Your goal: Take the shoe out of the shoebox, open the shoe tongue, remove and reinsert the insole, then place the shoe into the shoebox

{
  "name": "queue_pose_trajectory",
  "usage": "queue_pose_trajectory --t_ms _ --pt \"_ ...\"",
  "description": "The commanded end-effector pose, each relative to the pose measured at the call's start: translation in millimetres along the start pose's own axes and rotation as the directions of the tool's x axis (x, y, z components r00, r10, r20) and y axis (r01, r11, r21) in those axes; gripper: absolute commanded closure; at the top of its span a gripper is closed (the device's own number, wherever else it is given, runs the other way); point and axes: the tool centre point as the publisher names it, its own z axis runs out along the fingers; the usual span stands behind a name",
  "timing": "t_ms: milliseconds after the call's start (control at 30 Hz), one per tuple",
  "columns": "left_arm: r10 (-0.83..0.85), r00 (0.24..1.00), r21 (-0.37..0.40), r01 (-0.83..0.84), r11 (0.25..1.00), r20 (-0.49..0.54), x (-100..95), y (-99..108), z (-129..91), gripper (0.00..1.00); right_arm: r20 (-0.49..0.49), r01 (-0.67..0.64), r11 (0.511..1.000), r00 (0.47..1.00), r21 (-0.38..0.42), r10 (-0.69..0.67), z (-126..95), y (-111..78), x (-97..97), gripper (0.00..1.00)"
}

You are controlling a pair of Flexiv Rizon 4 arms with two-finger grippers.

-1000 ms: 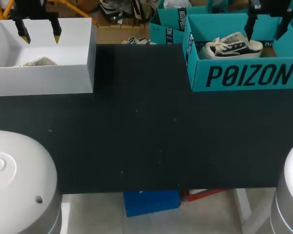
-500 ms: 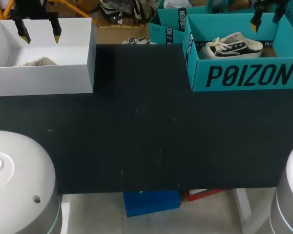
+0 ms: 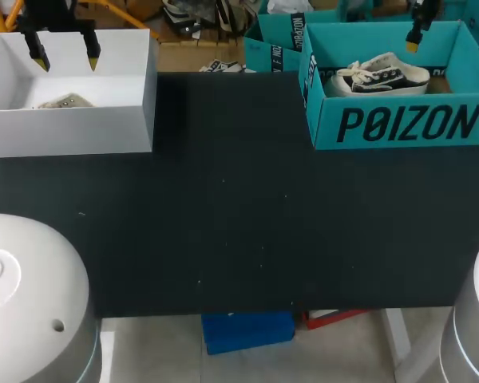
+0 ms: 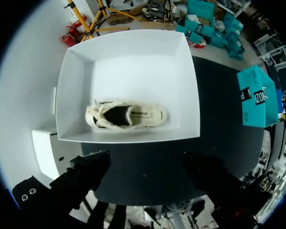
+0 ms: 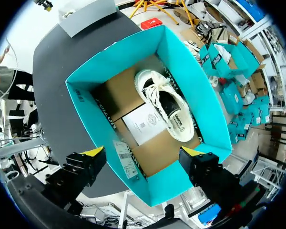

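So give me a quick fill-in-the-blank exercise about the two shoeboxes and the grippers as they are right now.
1. The left-hand box, holding the cream shoe, is ____ in colour.
2. The right-hand box, holding the black and white sneaker, is ____ in colour.
3. The left gripper and the right gripper each hang above a box with fingers ____.

Missing words: white; teal; open.

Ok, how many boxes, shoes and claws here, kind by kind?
Boxes: 2 (white box, teal box)
Shoes: 2 (cream shoe, black-and-white shoe)
Claws: 2 (left claw, right claw)
Total: 6
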Motion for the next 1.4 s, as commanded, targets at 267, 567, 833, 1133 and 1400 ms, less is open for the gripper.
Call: queue_pose_trajectory --t_ms 267,567,833,1133,1400 --pt "-0.001 1.000 0.000 0.001 1.000 0.003 0.5 1 -1 0.00 0.087 0.777 0.627 0.621 0.065 -0.779 8 9.3 -8.8 0.00" --pt "-0.001 1.000 0.000 0.001 1.000 0.003 0.5 1 -1 0.00 0.105 0.786 0.615 0.608 0.059 -0.787 8 8.3 -9.1 0.00" --pt "-0.001 1.000 0.000 0.001 1.000 0.003 0.5 1 -1 0.00 0.100 0.827 0.560 0.553 0.054 -0.827 15 20.6 -17.1 0.00" --pt "-0.001 1.000 0.000 0.001 1.000 0.003 0.5 1 -1 0.00 0.005 0.822 0.568 0.568 0.034 -0.823 41 34.1 -24.3 0.00" --pt "-0.001 1.000 0.000 0.001 1.000 0.003 0.5 1 -1 0.00 -0.044 0.771 0.636 0.636 0.034 -0.770 48 41.8 -34.1 0.00"
